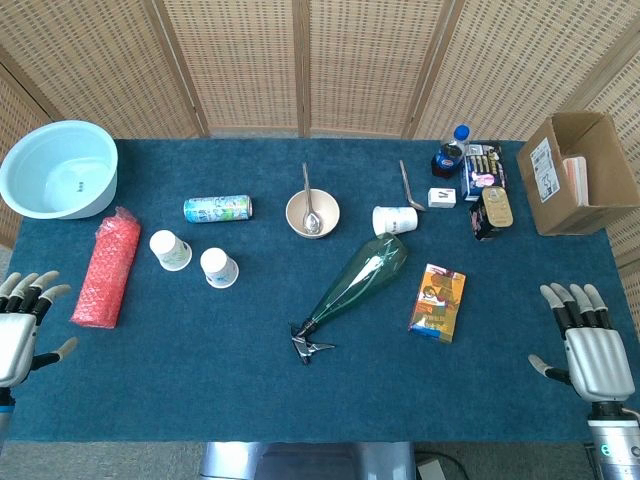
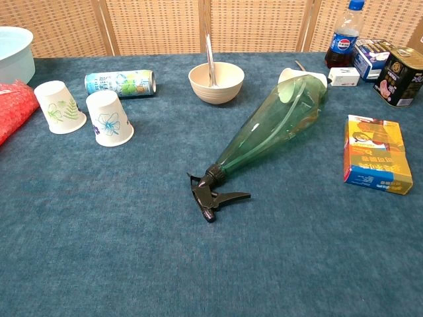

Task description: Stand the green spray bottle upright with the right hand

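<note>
At the far left edge of the blue surface (image 1: pixel 200 360), the left robot hand (image 1: pixel 22 325) hovers with fingers spread and nothing in it. Moving right, a red bubble-wrap roll (image 1: pixel 106 267) lies flat, then two paper cups (image 1: pixel 170 250) sit upside down beside a can (image 1: pixel 217 208) on its side, with a bowl (image 1: pixel 312 213) behind. In the middle, the green spray bottle (image 1: pixel 358 283) lies on its side, its wide base pointing toward the far right and its black trigger head (image 2: pixel 210 194) toward the near edge. An orange box (image 1: pixel 437 301) lies just right of it. At the far right, the right robot hand (image 1: pixel 590 345) is spread and empty, well apart from the bottle. Nothing of the task appears done: reaching, grasping and tipping upright all remain.
</note>
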Tool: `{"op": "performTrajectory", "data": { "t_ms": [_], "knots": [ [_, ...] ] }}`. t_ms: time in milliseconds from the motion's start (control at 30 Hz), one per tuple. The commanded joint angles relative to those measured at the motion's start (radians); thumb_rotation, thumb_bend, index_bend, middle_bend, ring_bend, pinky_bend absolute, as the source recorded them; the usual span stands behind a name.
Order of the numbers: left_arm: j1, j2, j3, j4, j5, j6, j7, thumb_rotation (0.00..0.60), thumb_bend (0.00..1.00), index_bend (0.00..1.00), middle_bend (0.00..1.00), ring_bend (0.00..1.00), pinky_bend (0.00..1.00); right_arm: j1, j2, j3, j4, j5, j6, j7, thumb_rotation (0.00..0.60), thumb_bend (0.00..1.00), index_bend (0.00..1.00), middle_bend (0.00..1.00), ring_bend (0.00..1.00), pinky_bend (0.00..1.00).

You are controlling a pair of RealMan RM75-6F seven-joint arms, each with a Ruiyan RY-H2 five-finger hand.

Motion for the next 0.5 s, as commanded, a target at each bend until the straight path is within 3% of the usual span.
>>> {"op": "performTrajectory", "data": {
  "t_ms": [33, 500],
  "knots": [
    [0.000, 0.001, 0.001, -0.005, 0.003, 0.002, 0.006, 0.600, 0.12, 0.24, 0.18, 0.15, 0.06, 0.001, -0.002, -0.001, 0.004, 0.002, -0.004, 0.005, 0.600, 0.03, 0.09, 0.11, 0.00, 0.08],
    [0.003, 0.013, 0.008, -0.029, 0.021, 0.010, 0.016, 0.600, 0.12, 0.24, 0.18, 0.15, 0.06, 0.005, 0.006, -0.001, 0.011, -0.024, 0.007, 0.087, 0.600, 0.03, 0.09, 0.11, 0.00, 0.08]
  ]
}}
